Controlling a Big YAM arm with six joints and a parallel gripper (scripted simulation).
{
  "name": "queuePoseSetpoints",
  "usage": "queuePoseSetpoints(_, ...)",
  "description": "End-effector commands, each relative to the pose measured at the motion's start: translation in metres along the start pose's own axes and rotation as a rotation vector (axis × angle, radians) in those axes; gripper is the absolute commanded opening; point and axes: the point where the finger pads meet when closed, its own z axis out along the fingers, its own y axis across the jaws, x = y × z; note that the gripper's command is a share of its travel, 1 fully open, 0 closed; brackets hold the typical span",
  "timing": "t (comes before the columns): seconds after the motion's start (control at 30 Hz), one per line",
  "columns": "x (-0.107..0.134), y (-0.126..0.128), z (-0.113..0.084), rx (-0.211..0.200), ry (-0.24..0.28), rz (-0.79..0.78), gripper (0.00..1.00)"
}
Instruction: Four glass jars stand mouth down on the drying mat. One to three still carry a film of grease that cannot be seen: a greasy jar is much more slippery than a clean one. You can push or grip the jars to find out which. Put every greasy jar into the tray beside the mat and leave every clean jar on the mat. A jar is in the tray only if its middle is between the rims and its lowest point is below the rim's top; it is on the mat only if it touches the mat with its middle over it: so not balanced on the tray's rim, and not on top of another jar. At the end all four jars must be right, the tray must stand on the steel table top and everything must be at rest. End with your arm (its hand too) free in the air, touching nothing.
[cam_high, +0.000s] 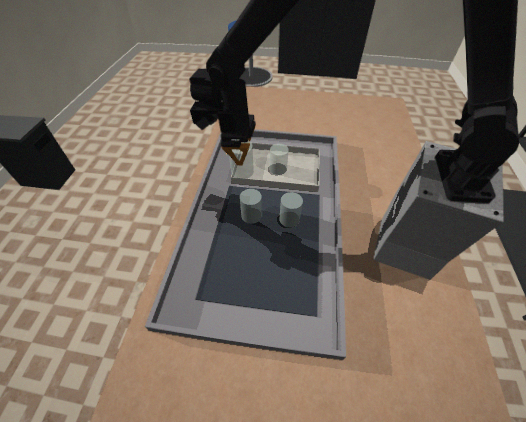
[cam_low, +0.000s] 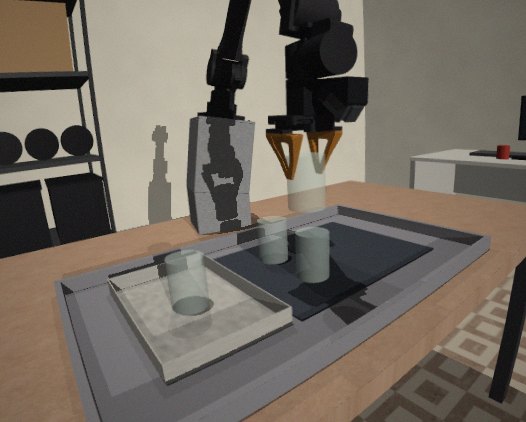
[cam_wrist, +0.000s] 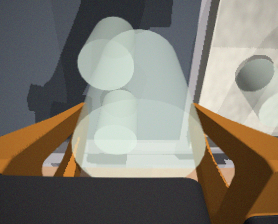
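Note:
My gripper (cam_high: 239, 153) is shut on a clear glass jar (cam_low: 306, 182) and holds it in the air, mouth down, by the left end of the pale tray. In the wrist view the held jar (cam_wrist: 137, 115) fills the space between the orange fingers. One jar (cam_high: 278, 159) stands inside the tray (cam_low: 200, 313); it also shows in the exterior view (cam_low: 187, 290). Two jars (cam_high: 250, 205) (cam_high: 291, 209) stand on the dark mat (cam_high: 265, 250) near the tray.
The tray and mat lie on a rimmed steel table top (cam_high: 250, 320). The arm's grey pedestal (cam_high: 440, 215) stands to the right on the wooden surface. A black box (cam_high: 30, 150) sits on the floor at the left.

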Motion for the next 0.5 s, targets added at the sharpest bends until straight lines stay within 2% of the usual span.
queuePoseSetpoints(0.0, -0.023, -0.024, -0.021, 0.01, -0.053, -0.008, 0.0)
queuePoseSetpoints(0.47, -0.024, -0.064, -0.021, 0.01, -0.053, -0.008, 0.0)
